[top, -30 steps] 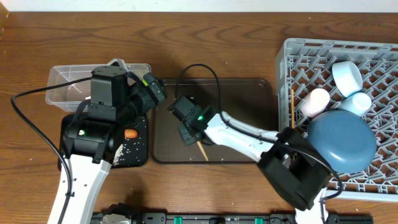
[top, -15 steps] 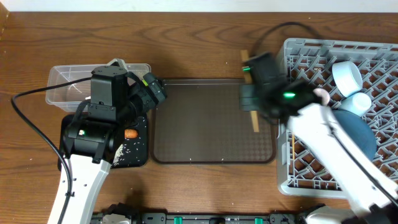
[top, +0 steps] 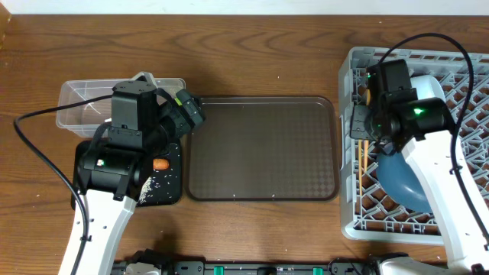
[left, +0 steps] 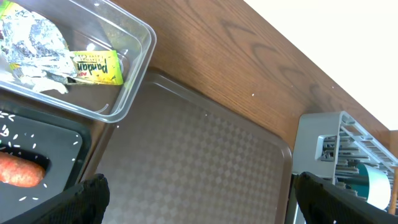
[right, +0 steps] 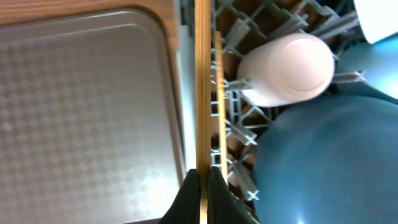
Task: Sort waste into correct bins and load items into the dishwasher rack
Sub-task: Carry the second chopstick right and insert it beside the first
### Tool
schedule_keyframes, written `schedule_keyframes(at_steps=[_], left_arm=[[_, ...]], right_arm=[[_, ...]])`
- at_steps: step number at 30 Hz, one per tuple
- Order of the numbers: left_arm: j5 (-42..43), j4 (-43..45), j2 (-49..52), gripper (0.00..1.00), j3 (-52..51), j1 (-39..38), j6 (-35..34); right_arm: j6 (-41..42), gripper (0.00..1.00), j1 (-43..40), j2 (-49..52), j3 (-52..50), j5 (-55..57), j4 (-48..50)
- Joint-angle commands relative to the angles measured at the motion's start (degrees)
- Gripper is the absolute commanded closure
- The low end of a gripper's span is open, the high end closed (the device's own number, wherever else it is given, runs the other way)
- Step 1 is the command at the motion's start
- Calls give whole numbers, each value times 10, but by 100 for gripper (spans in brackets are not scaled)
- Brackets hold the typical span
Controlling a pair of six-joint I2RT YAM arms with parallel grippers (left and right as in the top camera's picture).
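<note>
Right now the right claw (right: 200, 177) is pinched shut on a chopstick (right: 202, 81), held lengthwise along the left wall of the grey rack (top: 348, 221), just beside the second chopstick (right: 219, 93) lying inside it. On the rack side the pink cup (right: 286, 59) and blue plate (right: 311, 162) crowd close; the brown tray (top: 262, 149) gives flat room on the other. Over that tray's left edge the left claw (left: 200, 186) gapes wide, near the clear tub (left: 134, 81) and black tray (left: 56, 134), holding nothing

chopstick (right: 203, 81): wooden, gripped over grey rack (top: 348, 206) edge | sausage (top: 160, 163): black tray (top: 174, 172) | wrapper (left: 96, 67): clear tub (left: 138, 62)
</note>
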Motion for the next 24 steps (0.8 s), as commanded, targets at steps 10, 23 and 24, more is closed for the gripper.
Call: schedule_keyframes(at_steps=[10,23,24], left_arm=[[-7,0,0,2,7,3,10],[-7,0,0,2,7,3,10],[-7,0,0,2,7,3,10]], right_arm=[[-56,99,-26,17,-60,11,48],[-57,43,-26,17,-88,12,78],[-57,41,-26,17,-87,11,78]])
